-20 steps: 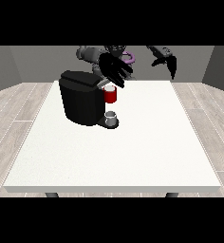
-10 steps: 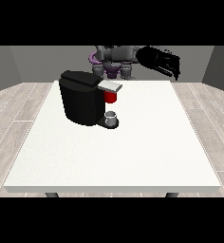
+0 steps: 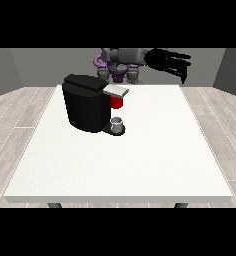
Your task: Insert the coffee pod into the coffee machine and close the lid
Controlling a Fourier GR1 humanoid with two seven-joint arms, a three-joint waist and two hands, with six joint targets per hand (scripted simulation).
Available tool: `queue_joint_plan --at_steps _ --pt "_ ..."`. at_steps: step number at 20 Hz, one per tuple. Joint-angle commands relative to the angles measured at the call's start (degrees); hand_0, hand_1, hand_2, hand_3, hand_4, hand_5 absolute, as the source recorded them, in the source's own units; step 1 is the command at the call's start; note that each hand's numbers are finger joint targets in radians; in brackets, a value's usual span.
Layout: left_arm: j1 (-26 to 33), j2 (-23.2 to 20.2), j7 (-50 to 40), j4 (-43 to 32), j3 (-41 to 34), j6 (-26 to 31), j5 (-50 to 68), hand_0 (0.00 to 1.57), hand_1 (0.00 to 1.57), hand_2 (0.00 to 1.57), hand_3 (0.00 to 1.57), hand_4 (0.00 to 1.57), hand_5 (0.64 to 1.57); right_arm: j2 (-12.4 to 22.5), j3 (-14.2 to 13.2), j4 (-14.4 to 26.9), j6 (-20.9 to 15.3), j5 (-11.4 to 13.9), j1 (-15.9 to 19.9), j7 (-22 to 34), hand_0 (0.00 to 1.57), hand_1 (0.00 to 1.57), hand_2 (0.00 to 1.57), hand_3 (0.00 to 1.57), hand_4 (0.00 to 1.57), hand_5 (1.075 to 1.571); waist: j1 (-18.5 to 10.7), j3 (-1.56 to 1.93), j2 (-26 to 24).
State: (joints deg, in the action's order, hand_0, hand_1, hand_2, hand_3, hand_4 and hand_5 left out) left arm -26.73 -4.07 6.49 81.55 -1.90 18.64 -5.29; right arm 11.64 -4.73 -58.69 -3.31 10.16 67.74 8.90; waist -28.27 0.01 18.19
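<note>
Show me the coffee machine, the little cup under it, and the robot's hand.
coffee machine (image 3: 87,107), front view, on its black body.
cup (image 3: 118,124), front view, on its side.
hand at the view's right (image 3: 165,60), front view, on its palm.

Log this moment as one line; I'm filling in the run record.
coffee machine: on table, lid down | cup: under spout | hand at view's right: raised, holding nothing | other hand: not visible
</note>
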Motion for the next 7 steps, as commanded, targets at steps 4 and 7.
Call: queue_joint_plan --at_steps 4,7 --pt "6.78 -0.86 1.27 -1.63 -2.19 -1.47 -0.09 0.00 0.00 0.00 0.00 0.27 1.571 -8.62 4.32 -1.43 0.11 -0.71 -6.45 -7.24 0.00 0.00 0.00 0.00 0.18 1.571 6.49 -0.02 -6.24" --pt "7.30 -2.72 3.12 -3.97 -5.56 -0.27 2.43 0.00 0.00 0.00 0.00 0.27 1.571 -11.37 8.07 -3.60 -1.01 -1.89 -11.45 -11.31 0.00 0.00 0.00 0.00 0.26 1.571 9.39 -0.03 -7.24"
